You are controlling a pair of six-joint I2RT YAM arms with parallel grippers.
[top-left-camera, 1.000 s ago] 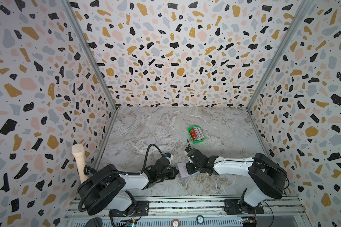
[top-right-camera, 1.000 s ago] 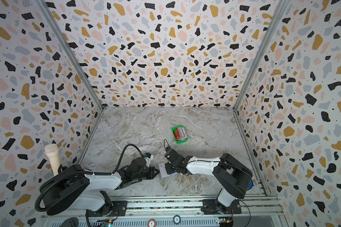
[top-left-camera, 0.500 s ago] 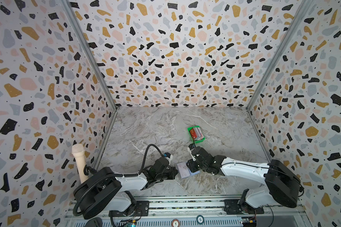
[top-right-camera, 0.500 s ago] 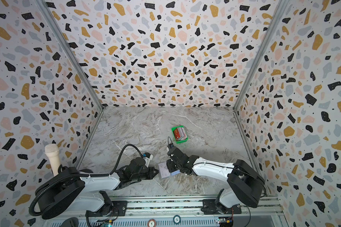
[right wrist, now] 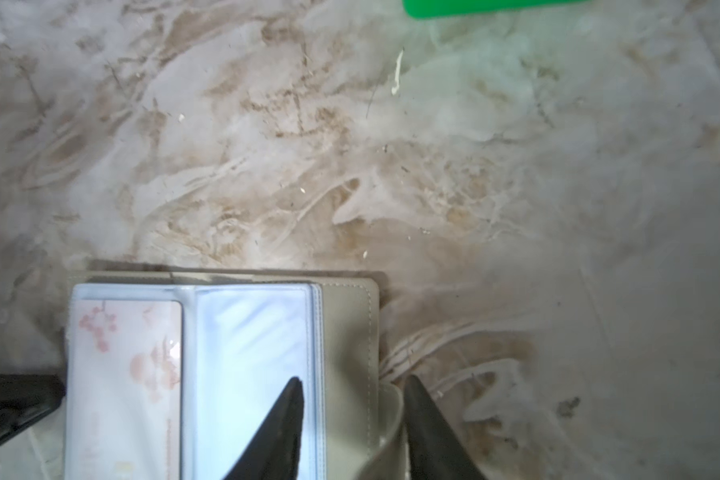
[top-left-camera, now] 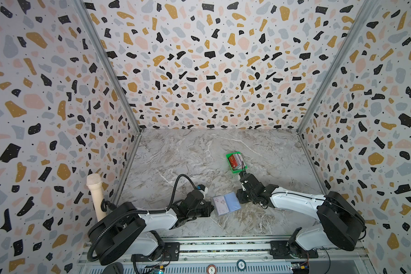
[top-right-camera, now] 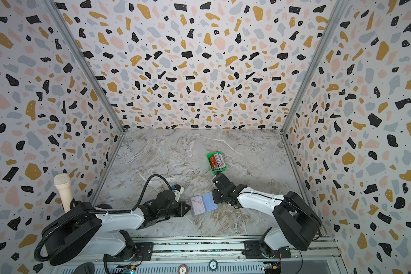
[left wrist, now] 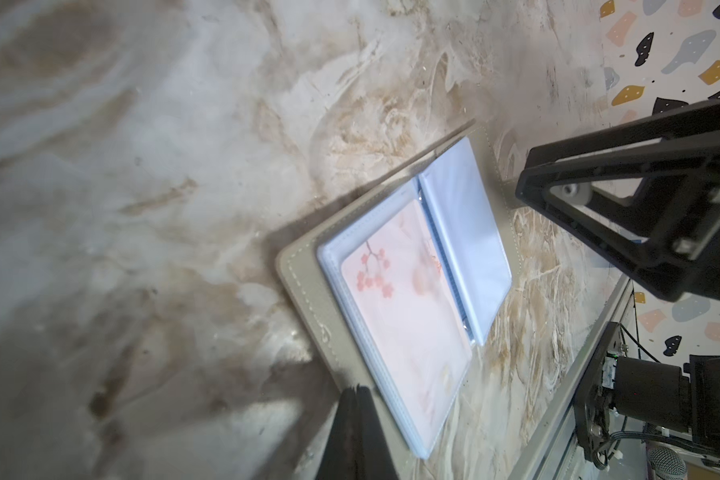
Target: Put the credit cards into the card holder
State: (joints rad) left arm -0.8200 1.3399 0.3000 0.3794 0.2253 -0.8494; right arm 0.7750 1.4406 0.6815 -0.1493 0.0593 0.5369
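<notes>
Near the front of the counter (top-left-camera: pixel 188 154), the card holder (top-left-camera: pixel 226 203) lies open, a pink blossom card (left wrist: pixel 404 316) in its left sleeve, with the left gripper (left wrist: pixel 356 388) pinched shut and empty on the left cover and the right gripper (right wrist: pixel 352 380) part-open astride the right cover's strap, not visibly clamped. Farther back, the green tray (top-left-camera: pixel 228 156) holds a stack of cards (top-left-camera: pixel 235 162), so most remains. A second ago the right gripper hid the holder's right page; now both pages show.

High overhead pair, wrist close-ups sharing card holder (left wrist: pixel 466 232)
</notes>
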